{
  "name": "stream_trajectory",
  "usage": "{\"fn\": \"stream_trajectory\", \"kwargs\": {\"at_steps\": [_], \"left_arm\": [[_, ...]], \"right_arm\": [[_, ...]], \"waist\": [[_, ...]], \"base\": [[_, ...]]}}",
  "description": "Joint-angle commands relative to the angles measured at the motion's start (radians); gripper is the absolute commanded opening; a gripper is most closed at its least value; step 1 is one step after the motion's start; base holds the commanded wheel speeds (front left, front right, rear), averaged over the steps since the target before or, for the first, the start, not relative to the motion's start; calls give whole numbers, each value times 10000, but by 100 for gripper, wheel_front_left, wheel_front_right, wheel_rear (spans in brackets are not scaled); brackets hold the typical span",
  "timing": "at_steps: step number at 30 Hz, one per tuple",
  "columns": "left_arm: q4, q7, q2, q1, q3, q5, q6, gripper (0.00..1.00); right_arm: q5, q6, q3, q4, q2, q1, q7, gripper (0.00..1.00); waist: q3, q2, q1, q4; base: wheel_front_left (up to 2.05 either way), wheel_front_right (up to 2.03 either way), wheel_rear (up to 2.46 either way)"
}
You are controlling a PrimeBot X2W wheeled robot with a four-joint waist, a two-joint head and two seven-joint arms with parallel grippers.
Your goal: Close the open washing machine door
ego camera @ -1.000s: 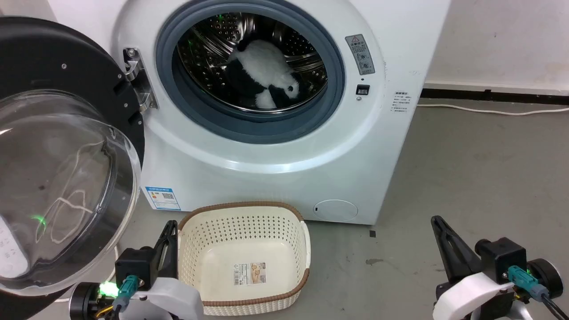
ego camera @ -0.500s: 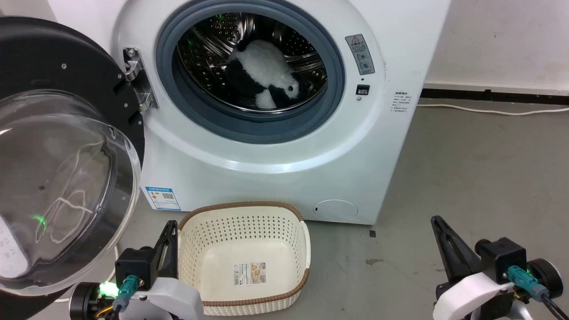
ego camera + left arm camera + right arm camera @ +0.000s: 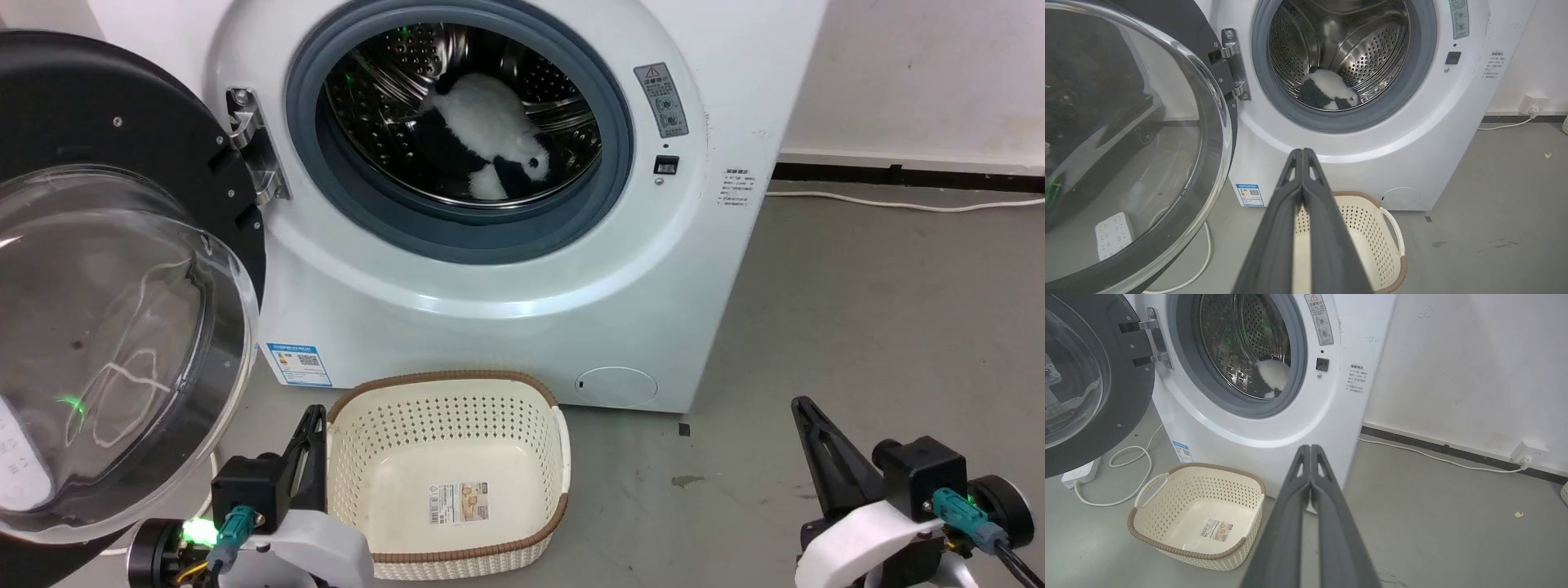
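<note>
The washing machine door is swung wide open to the left of the washing machine. The left end effector and right end effector are fully closed on nothing. The door's far rim is best pushed steadily along the arc of the hinge until latched.

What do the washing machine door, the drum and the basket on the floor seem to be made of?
The washing machine door: matte black frame, likely plastic, around a clear bulging window, glass or clear plastic, with glossy reflections. The drum: shiny perforated metal, probably stainless steel. The basket: cream perforated plastic, it seems, with a brown woven-looking rim.
</note>
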Motion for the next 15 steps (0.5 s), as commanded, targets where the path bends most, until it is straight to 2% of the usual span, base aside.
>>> {"fn": "stream_trajectory", "kwargs": {"at_steps": [1,2,15], "left_arm": [[-39,3,-1,-4,11,28,28,0],[4,-1,0,0,0,-2,-2,100],[-12,-217,35,-27,-97,-1,-62,100]], "right_arm": [[45,8,-5,-43,-5,97,5,0],[-1,0,-2,2,0,-1,-1,100],[127,1,-114,121,0,19,-216,100]], "waist": [[0,0,0,0],[0,0,0,0],[7,0,0,20]], "base": [[0,0,0],[0,0,0],[0,0,0]]}}
